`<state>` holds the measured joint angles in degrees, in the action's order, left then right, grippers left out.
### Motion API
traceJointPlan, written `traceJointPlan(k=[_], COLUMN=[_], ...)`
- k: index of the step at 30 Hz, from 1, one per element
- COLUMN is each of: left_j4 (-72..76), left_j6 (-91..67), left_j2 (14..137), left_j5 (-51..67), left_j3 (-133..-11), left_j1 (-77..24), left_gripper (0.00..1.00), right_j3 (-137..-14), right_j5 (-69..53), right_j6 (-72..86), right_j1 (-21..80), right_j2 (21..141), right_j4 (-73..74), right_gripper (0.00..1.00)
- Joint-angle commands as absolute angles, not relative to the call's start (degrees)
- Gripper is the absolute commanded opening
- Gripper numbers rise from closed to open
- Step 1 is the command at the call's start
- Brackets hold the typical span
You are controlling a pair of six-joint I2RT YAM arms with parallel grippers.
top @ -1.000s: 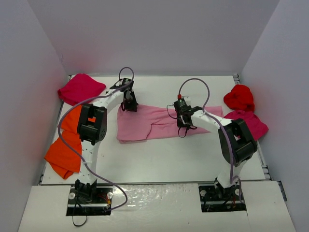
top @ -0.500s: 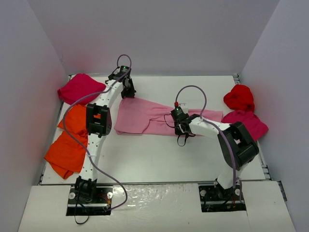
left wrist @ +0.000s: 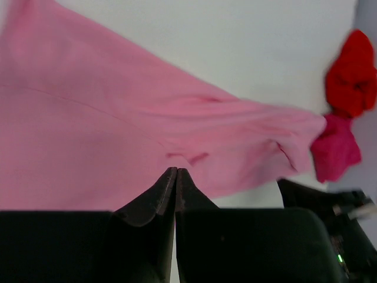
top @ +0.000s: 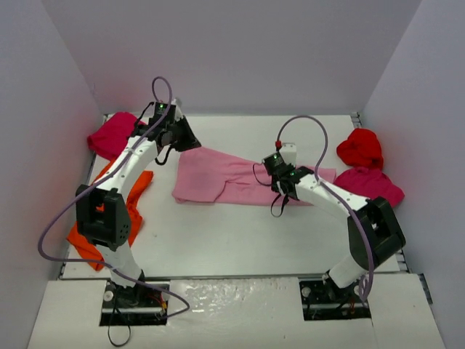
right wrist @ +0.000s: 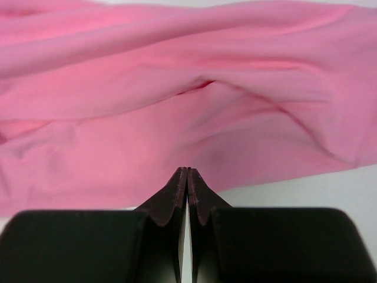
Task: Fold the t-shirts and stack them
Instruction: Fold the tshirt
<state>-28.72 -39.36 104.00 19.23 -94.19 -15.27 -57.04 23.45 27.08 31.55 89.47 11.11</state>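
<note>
A light pink t-shirt (top: 225, 178) lies stretched across the middle of the table. My left gripper (top: 187, 139) is shut and empty above its back left corner, and the cloth lies free below the gripper's tips (left wrist: 175, 171). My right gripper (top: 276, 171) is shut and empty above the pink shirt's near edge, right of centre. Two orange shirts (top: 87, 236) lie at the left under the left arm. A magenta shirt (top: 116, 134) sits at the back left. A red shirt (top: 361, 147) and another magenta one (top: 379, 185) lie bunched at the right.
White walls close in the table (top: 232, 240) on three sides. In the left wrist view, the red shirt (left wrist: 353, 71) and the magenta shirt (left wrist: 336, 150) lie beyond the pink shirt's far end, with the right arm (left wrist: 321, 203) dark below them.
My left arm has moved back, dragging the pink shirt's corner with it, then risen clear of the cloth. My right gripper has shifted slightly right and up.
</note>
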Motion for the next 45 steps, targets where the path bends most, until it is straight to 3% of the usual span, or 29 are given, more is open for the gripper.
traceJointPlan(k=[1, 6, 8, 9, 21, 33, 45], left_j4=[-13.4, -8.9, -8.5, -8.5, -8.3, -7.3, -6.9], left_j6=[-48.4, -51.1, -51.0, -51.0, -50.5, -50.1, -49.8], left_j2=[101.4, 105.5, 106.6, 107.3, 117.7, 117.3, 117.4], left_j5=[27.7, 31.1, 30.5, 30.4, 30.7, 30.1, 29.8], left_j3=[-82.3, -78.3, -78.6, -78.7, -85.2, -81.9, -80.8], left_j1=[-23.4, -26.5, -27.1, -27.2, -31.0, -31.0, -31.1], left_gripper=[0.0, 0.0, 0.0, 0.0, 0.0, 0.0, 0.0], right_j3=[-58.8, -55.8, -55.4, -55.4, -51.4, -50.3, -55.5], right_j5=[31.8, 24.2, 24.4, 23.9, 15.7, 12.1, 10.1], right_j6=[29.3, 28.9, 28.4, 28.4, 27.3, 26.9, 26.1], right_j1=[23.0, 11.1, 9.0, 8.8, 4.0, 4.0, 4.3], right_j2=[87.8, 84.3, 83.1, 83.1, 86.8, 92.2, 85.1], right_j4=[15.7, 15.3, 15.4, 15.5, 16.1, 10.8, 15.8], right_gripper=[0.04, 0.24, 0.39, 0.4, 0.39, 0.33, 0.33])
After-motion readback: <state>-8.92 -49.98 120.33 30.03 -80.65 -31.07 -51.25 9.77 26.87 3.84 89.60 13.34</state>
